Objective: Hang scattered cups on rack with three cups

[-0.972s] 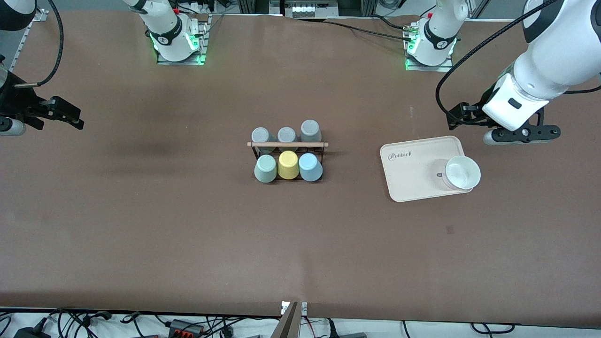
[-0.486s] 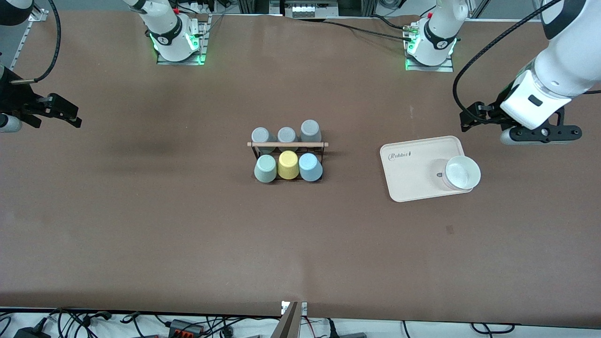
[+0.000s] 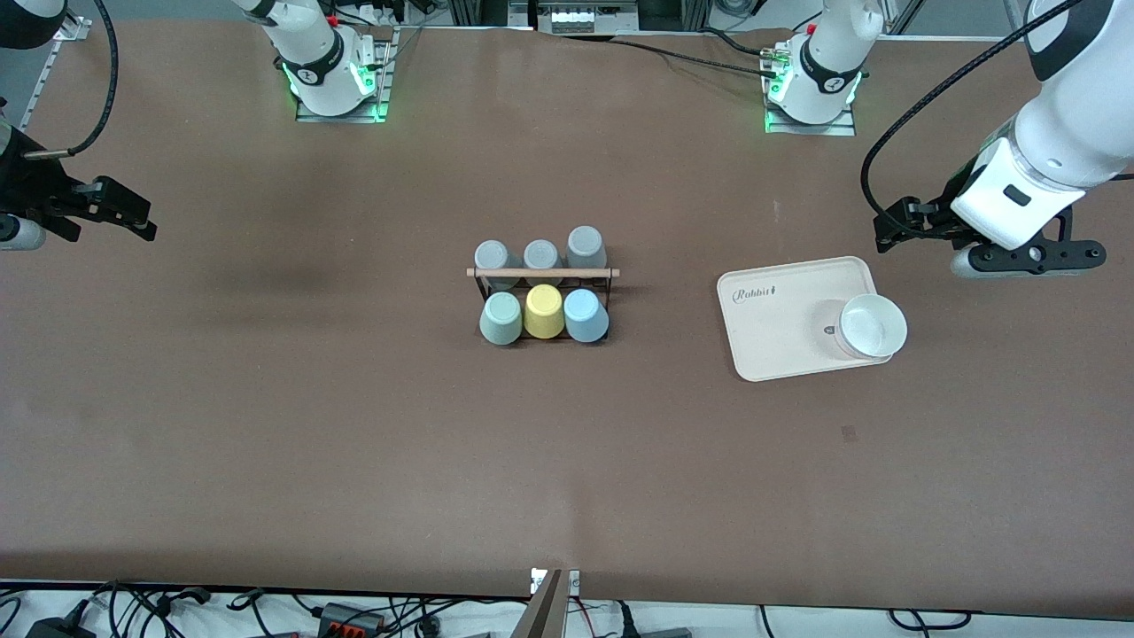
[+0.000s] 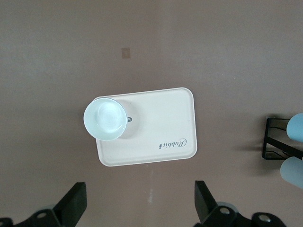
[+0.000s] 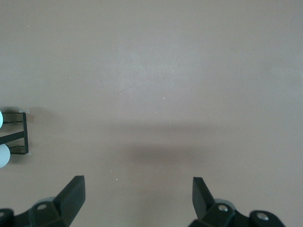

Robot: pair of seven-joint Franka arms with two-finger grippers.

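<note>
The black wire rack (image 3: 483, 285), with a wooden rod (image 3: 542, 272) across its top, stands mid-table. The pale sage green cup (image 3: 500, 318) and the light blue cup (image 3: 586, 315) sit upside down on its nearer row, a yellow cup (image 3: 544, 311) between them. Three grey cups (image 3: 541, 254) fill the farther row. My left gripper (image 3: 1028, 257) (image 4: 139, 198) hangs open and empty over bare table beside the tray, toward the left arm's end. My right gripper (image 3: 18, 235) (image 5: 137, 189) is open and empty over bare table at the right arm's end. Both wrist views catch only an edge of the rack (image 4: 277, 142) (image 5: 21, 135).
A beige tray (image 3: 780, 328) (image 4: 161, 127) lies between the rack and the left arm's end, with a white cup (image 3: 873, 326) (image 4: 105, 119) upright on its corner. Cables run along the table's edges.
My left gripper has drawn away from the tray toward the left arm's end of the table. The right gripper shifted only slightly. The cups and rack stayed put.
</note>
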